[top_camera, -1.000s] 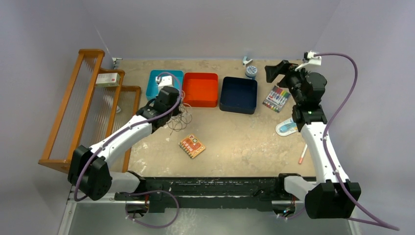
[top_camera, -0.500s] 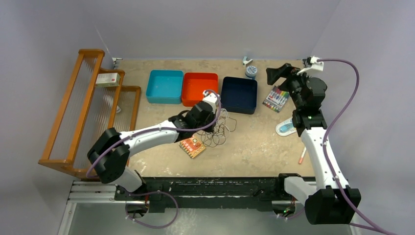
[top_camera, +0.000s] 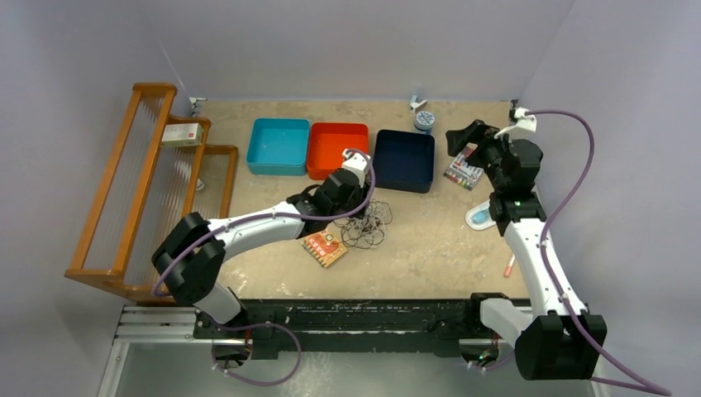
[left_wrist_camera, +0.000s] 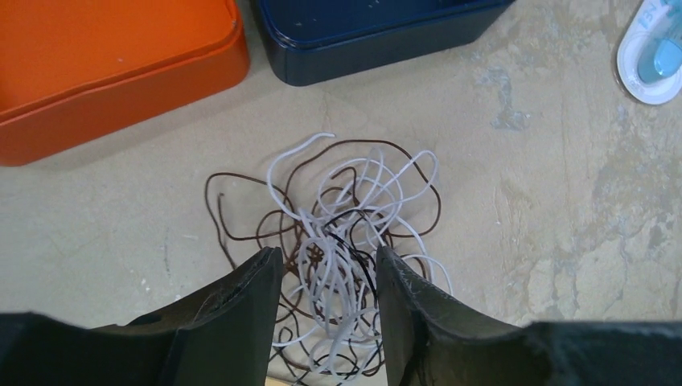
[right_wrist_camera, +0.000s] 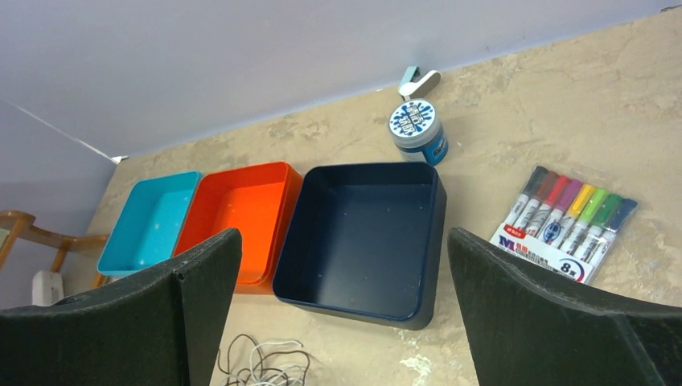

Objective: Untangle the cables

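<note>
Top external: both bases sit at the near table edge.

- Left arm: upper link rises from its base, forearm stretched low, forward and to the right, wrist pitched down toward mid-table. The left gripper (top_camera: 361, 207) is right at the far edge of the cables (top_camera: 369, 225).
- Cables lie as one loose tangle on the bare table (top_camera: 430, 248), just right of a small orange board (top_camera: 324, 246) and in front of the gap between the orange bin (top_camera: 337, 172) and the navy bin (top_camera: 402, 184).
- Left wrist: fingers (left_wrist_camera: 257, 310) parted. White and dark strands (left_wrist_camera: 354, 209) run up between them and fan out beyond the tips. Whether the pads touch any strand is unclear.
- Right arm: stands tall on the right side, elbow high, wrist turned left. The right gripper (top_camera: 457, 141) is raised over the marker pack (top_camera: 460, 172), well apart from the tangle.
- Right wrist: jaws spread wide, nothing between them. Below are the navy bin (right_wrist_camera: 366, 167) and the markers (right_wrist_camera: 563, 221).
- Far: teal bin (top_camera: 278, 169), small jar (top_camera: 424, 121).
</note>
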{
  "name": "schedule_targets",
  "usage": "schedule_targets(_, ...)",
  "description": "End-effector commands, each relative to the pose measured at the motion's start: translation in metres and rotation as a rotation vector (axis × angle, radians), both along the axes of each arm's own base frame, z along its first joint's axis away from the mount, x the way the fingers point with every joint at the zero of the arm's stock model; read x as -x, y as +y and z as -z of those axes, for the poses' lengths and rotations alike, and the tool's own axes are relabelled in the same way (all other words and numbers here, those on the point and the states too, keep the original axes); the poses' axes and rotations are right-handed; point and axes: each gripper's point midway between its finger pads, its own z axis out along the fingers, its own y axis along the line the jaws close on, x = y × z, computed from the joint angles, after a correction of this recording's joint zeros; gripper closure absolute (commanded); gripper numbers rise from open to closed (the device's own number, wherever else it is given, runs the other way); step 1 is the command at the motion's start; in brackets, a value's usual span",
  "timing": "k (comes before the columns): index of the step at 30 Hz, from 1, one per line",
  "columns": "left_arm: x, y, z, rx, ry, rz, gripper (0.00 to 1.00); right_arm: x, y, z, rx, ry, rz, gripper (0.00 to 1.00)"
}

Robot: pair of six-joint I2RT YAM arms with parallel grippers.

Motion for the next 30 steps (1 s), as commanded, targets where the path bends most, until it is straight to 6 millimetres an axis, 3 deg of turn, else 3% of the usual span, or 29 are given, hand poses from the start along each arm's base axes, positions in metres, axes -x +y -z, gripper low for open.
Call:
schedule_targets(1,-0.025,0.02,-0.054,0.084,-0.111,-0.091,0.54,0.003,0.002,-0.011,0.067,-0.051,-0.042,0.01)
schedule_targets(5,-0.037,0.056,-0.056,0.159,-0.076,-0.166,0.54,-0.001,0.01,-0.002,0.093,-0.016,-0.103,0.01)
schedule_targets(10,-0.036,0.079,-0.063,0.161,-0.084,-0.211,0.54,-0.004,0.047,0.028,0.138,0.069,-0.237,0.03)
schedule_targets(14,-0.031,0.079,-0.062,0.183,-0.071,-0.212,0.54,0.002,0.092,0.057,0.196,0.161,-0.355,0.03)
schedule_targets(18,-0.03,0.078,-0.065,0.212,-0.073,-0.217,0.54,0.016,0.124,0.097,0.183,0.273,-0.491,0.08)
schedule_targets(23,-0.032,0.075,-0.067,0.226,-0.079,-0.216,0.54,0.031,0.142,0.135,0.17,0.374,-0.593,0.14)
schedule_targets(30,-0.035,0.068,-0.064,0.234,-0.075,-0.201,0.54,0.037,0.157,0.157,0.172,0.419,-0.678,0.21)
